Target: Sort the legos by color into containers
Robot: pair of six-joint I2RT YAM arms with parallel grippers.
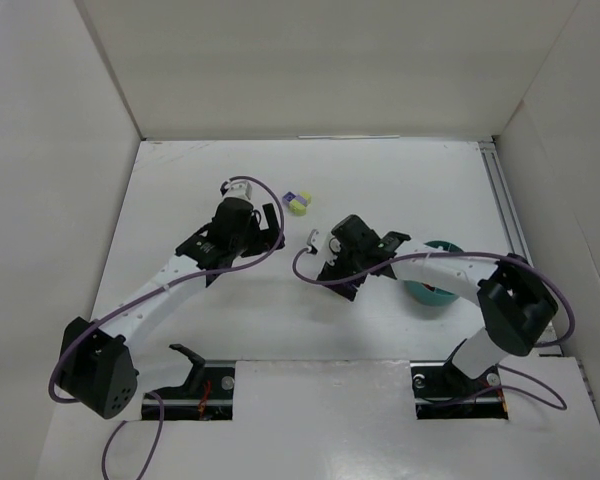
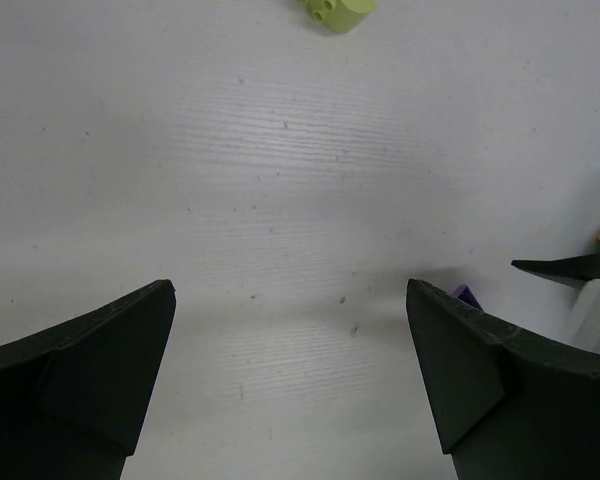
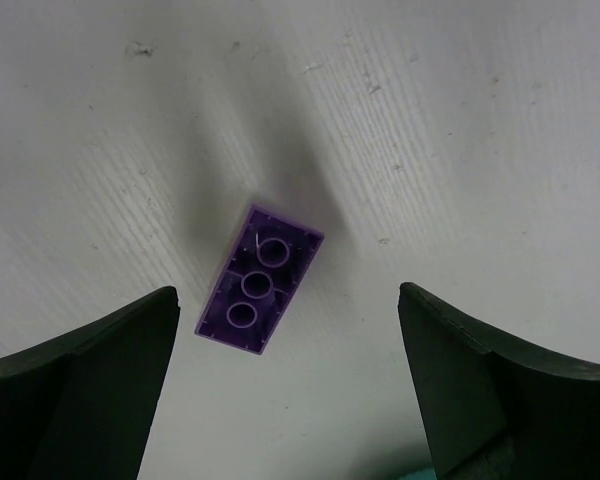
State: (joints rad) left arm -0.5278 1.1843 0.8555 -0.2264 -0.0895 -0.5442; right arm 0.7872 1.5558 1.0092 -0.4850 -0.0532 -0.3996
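Observation:
A purple lego brick point(image 3: 260, 292) lies studs-down on the table, hollow side up. My right gripper point(image 3: 287, 290) hangs open above it, the brick sitting nearer the left finger and touching neither. In the top view the right gripper point(image 1: 342, 268) hides that brick. My left gripper point(image 1: 272, 228) is open over bare table, nothing between its fingers point(image 2: 490, 370). A pale green lego point(image 1: 300, 207) and a small purple one point(image 1: 289, 198) lie just beyond it; the green one point(image 2: 338, 10) shows at the top edge of the left wrist view. The teal container point(image 1: 435, 292) sits under the right forearm, mostly hidden.
White walls enclose the table on the left, back and right. A sliver of purple point(image 2: 467, 295) peeks past the left gripper's right finger, and a dark finger of the other gripper point(image 2: 580, 268) juts in from the right. The two grippers stand close together.

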